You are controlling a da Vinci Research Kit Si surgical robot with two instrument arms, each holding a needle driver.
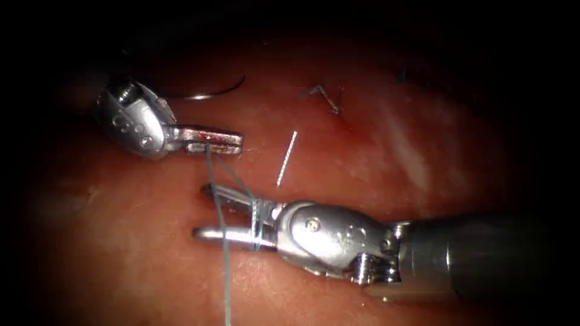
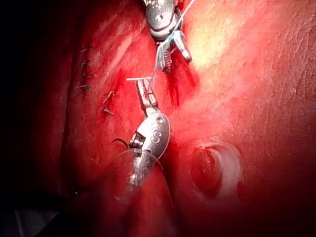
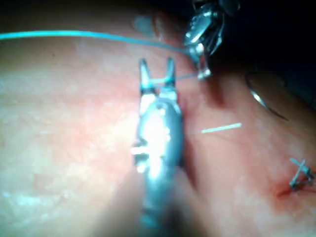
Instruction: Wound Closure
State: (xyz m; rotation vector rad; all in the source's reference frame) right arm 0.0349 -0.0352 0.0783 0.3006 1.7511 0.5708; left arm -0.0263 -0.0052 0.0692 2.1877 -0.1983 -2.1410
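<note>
Gripping the thread (image 1: 226, 259) in closed jaws, the left tool (image 1: 214, 140) sits at the upper left of the endoscope frame, its jaws lying horizontally and pointing toward the frame's right. From that clamp point the thread drops almost vertically to the bottom edge of the frame.

The right tool (image 1: 208, 212) enters from the lower right, its jaws apart and pointing toward the frame's left. Turns of thread are wrapped around the jaw bases, and the hanging strand crosses the open gap between the two jaws. This tool holds nothing clamped.

The needle (image 1: 208, 93) lies free on the tissue (image 1: 121, 259) at the upper left of the endoscope frame, just above and behind the left tool; neither tool holds it. Only part of its curve is visible, and whether any part sits in the tissue cannot be told.

A short cut thread end (image 1: 287, 158) lies loose near the frame's centre, its long axis running steeply upward to the right, between the two tools and touching neither. It lies up and to the right of the right tool's jaw tips. A finished stitch (image 1: 329, 99) sits in the upper middle.
</note>
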